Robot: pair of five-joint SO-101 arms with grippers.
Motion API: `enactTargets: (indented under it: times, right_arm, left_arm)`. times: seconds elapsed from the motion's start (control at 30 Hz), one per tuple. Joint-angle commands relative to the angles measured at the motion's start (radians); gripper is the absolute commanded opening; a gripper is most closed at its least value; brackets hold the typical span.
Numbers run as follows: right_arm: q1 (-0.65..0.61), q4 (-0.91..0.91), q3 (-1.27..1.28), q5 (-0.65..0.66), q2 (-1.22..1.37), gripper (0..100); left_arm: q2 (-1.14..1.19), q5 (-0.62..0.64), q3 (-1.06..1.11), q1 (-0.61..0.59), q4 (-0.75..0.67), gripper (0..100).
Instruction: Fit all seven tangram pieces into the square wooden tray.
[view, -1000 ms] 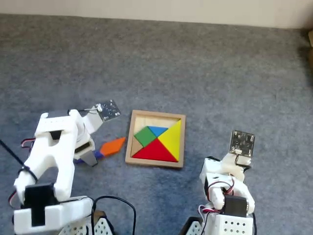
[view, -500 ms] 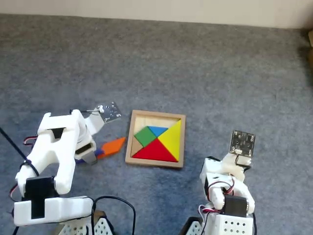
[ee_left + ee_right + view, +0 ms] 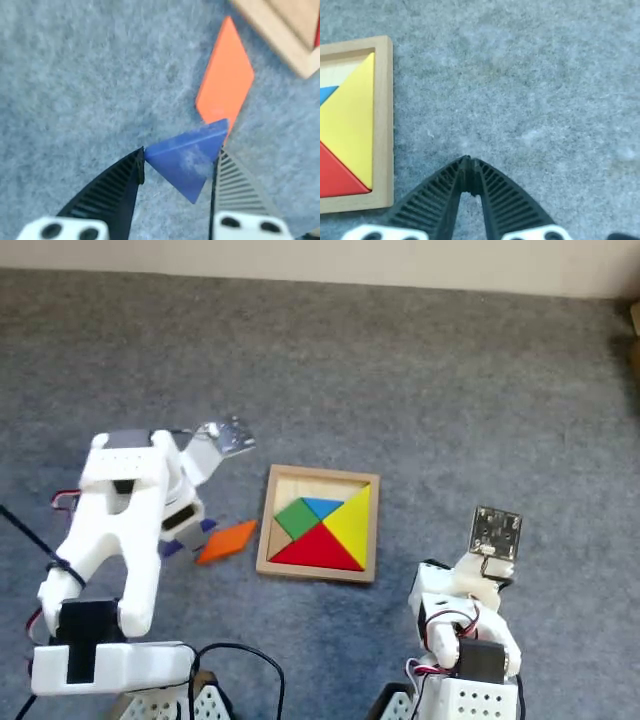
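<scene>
The square wooden tray (image 3: 266,530) lies on the grey carpet and holds a green square (image 3: 297,517), a blue triangle (image 3: 322,506), a yellow triangle (image 3: 352,524) and a red triangle (image 3: 314,550). Left of it lies an orange parallelogram (image 3: 226,541) (image 3: 226,79). My left gripper (image 3: 179,159) is shut on a dark blue triangle (image 3: 187,157) (image 3: 200,531), held just above the carpet beside the parallelogram. My right gripper (image 3: 469,181) is shut on nothing, over bare carpet right of the tray (image 3: 382,120).
Grey carpet stretches behind and to the right of the tray. The left arm's white body (image 3: 120,530) stands left of the tray, the right arm's base (image 3: 465,640) at the front right. A wall edge runs along the far side.
The left arm has drawn back and lifted away from the front edge, carrying the dark blue triangle. The orange parallelogram stayed where it was. The right arm kept still.
</scene>
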Motion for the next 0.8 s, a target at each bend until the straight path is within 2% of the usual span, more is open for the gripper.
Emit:
enactTargets:
  times: [0.0, 0.27, 0.4, 0.53, 0.77]
  right_arm:
    - [0.013, -0.019, 0.099, 0.008, -0.012, 0.6]
    - [0.013, -0.019, 0.099, 0.008, -0.012, 0.6]
    - [0.013, -0.019, 0.099, 0.008, -0.012, 0.6]
    - [0.013, -0.019, 0.099, 0.008, -0.012, 0.6]
    - [0.013, -0.019, 0.099, 0.009, -0.012, 0.6]
  left_arm:
    - [-0.004, 0.126, -0.105, 0.105, 0.026, 17]
    - [0.008, 0.313, -0.231, 0.274, 0.018, 17]
    - [0.033, 0.325, -0.272, 0.352, -0.006, 17]
    - [0.160, 0.356, -0.375, 0.397, -0.003, 17]
    - [0.394, 0.388, -0.647, 0.412, 0.068, 18]
